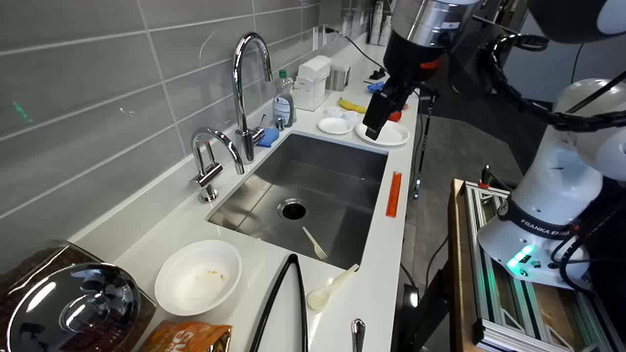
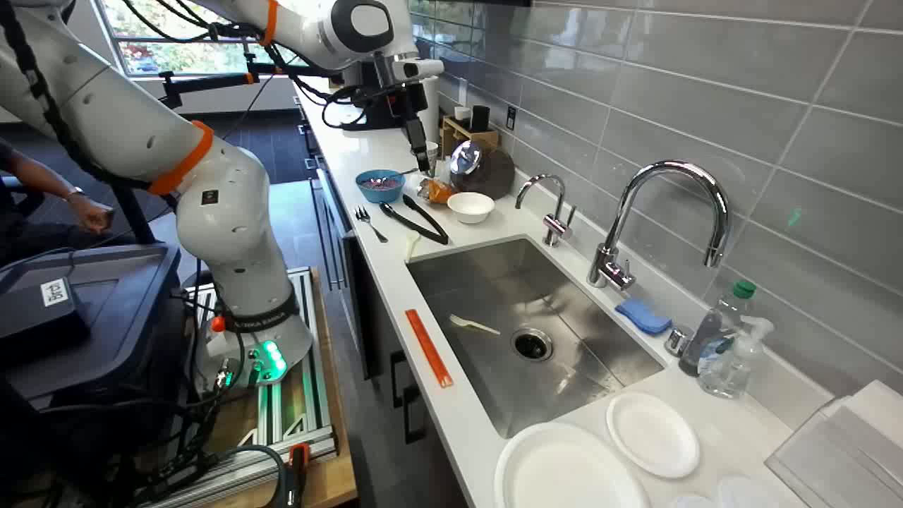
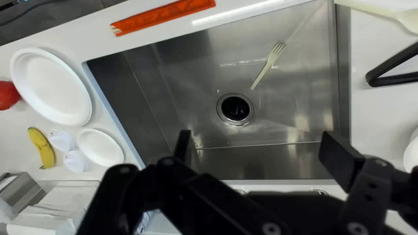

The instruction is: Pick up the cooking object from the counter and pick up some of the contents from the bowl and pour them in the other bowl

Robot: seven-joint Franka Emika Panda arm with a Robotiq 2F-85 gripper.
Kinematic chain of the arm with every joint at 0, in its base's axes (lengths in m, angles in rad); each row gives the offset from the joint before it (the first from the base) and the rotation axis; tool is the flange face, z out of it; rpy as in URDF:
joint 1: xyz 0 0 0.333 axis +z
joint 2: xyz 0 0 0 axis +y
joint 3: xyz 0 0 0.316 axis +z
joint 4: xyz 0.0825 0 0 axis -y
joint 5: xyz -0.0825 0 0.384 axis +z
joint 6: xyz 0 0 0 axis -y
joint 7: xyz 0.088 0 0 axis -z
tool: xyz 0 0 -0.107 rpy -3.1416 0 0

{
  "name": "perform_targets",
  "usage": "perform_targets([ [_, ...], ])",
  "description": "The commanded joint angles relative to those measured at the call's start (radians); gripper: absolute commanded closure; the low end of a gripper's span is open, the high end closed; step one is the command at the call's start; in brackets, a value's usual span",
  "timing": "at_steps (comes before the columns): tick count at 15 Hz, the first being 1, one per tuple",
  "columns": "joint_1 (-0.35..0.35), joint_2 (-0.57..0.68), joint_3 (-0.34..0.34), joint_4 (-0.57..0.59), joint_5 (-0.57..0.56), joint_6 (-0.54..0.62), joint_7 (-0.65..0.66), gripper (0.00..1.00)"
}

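The cooking object appears as long black tongs with two arms joined at one end. They lie on the counter beside the sink in both exterior views (image 1: 273, 298) (image 2: 413, 226) and at the right of the wrist view (image 3: 393, 80). A blue bowl (image 2: 381, 197) with purplish contents and a utensil in it stands beyond the tongs. The other bowl, wide and white, stands beside the tongs (image 1: 188, 278) (image 2: 470, 213), with crumbs inside; its edge shows in the wrist view (image 3: 412, 156). My gripper (image 3: 261, 155) is open and empty, high above the sink in both exterior views (image 1: 372, 132) (image 2: 423, 164).
The steel sink (image 1: 318, 190) holds a cream fork (image 3: 267, 65). Two faucets (image 1: 238, 93) (image 2: 554, 219) rise along the wall. A cream spoon (image 1: 320, 297), a metal fork (image 2: 370, 224), an orange bag (image 1: 188, 336) and a shiny lid (image 1: 73, 313) lie near the tongs. White plates (image 3: 50, 86) lie beyond the sink.
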Motion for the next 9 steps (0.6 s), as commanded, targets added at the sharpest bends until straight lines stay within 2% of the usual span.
perform_targets([
  [1, 0.035, 0.012, -0.031, 0.002, -0.026, -0.004, 0.021, 0.00],
  [6, 0.035, 0.012, -0.031, 0.002, -0.026, -0.004, 0.021, 0.00],
  [8, 0.077, 0.114, -0.006, 0.043, -0.042, 0.030, -0.057, 0.00],
  [9, 0.098, 0.160, 0.022, 0.057, -0.036, 0.062, -0.051, 0.00],
])
